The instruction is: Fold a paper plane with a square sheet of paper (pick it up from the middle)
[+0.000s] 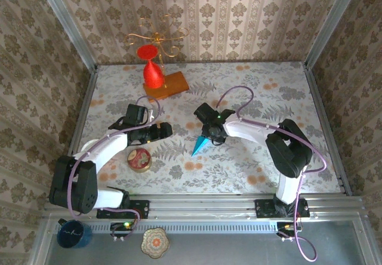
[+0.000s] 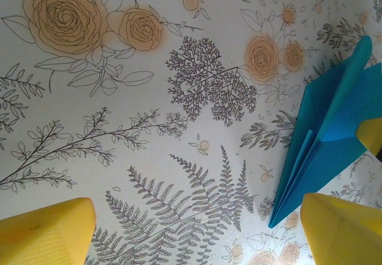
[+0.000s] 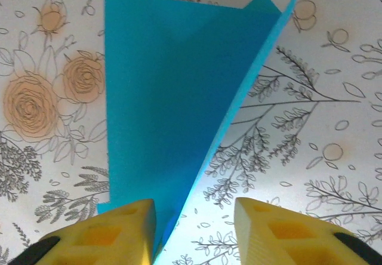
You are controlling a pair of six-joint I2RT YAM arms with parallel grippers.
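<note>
The square sheet of paper is folded into a narrow teal paper plane (image 1: 200, 145) that lies near the table's middle, its point toward the near edge. My right gripper (image 1: 209, 135) is over its wide end. In the right wrist view the plane (image 3: 167, 98) has one wing standing up beside the left finger; the right gripper (image 3: 192, 208) is open, and its right finger (image 3: 268, 229) is apart from the paper. My left gripper (image 1: 163, 131) is to the plane's left. It (image 2: 197, 208) is wide open over bare tablecloth, the plane (image 2: 328, 139) by its right finger (image 2: 340, 229).
A red glass (image 1: 152, 68) stands on an orange wooden block (image 1: 167, 86) at the back, with a gold wire stand (image 1: 156, 38) behind it. A round patterned tin (image 1: 139, 159) lies near the left arm. Walls close in the table on three sides.
</note>
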